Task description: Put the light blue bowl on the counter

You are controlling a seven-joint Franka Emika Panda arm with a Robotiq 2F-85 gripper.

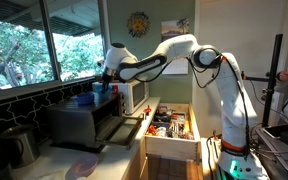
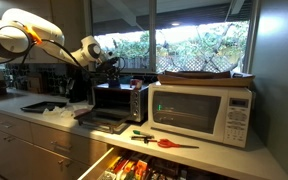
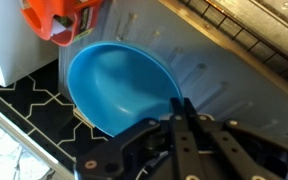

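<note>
In the wrist view the light blue bowl (image 3: 119,85) fills the middle, over the grey metal top of the toaster oven (image 3: 224,70). My gripper (image 3: 180,106) has its two fingers pressed together on the bowl's right rim. In an exterior view the gripper (image 1: 104,82) is above the dark toaster oven (image 1: 89,120), with a blue shape (image 1: 84,98) just beside it. In an exterior view the gripper (image 2: 106,64) hangs over the same oven; I cannot see the bowl there. The pale counter (image 2: 199,152) runs along the front.
An orange object (image 3: 59,20) sits right by the bowl. A white microwave (image 2: 202,110) stands beside the oven, with red-handled scissors (image 2: 162,143) in front. A wooden drawer (image 1: 170,128) is pulled out, full of items. A pink plate (image 1: 84,163) lies on the counter.
</note>
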